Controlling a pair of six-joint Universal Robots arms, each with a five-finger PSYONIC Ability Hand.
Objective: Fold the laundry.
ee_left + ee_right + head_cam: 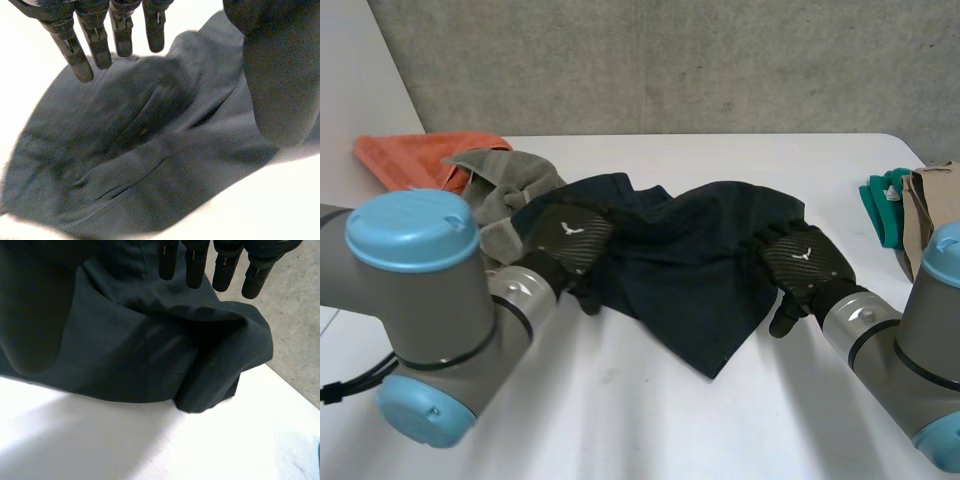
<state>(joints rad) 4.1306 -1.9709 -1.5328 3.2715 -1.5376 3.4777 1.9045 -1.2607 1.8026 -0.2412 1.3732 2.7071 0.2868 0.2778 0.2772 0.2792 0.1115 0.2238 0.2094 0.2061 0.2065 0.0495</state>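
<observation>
Arms come in from the near corners in the head view, my left robot hand (565, 243) palm-down on the left edge of the dark navy cloth (690, 250) and my right robot hand (807, 265) on its right edge. The cloth lies bunched in the middle of the table (640, 420), with bare white surface on its near side. A grey cloth (505, 190) touches its left edge, an orange towel (405, 155) behind that; a green cloth (880, 205) and a tan cloth (932, 205) sit well apart at the right. Left wrist view: my fingers (95, 47) reach straight over the navy folds, gripping nothing. Right wrist view: fingers (195, 270) straight over the cloth's rolled edge, gripping nothing, bare table beside it.
</observation>
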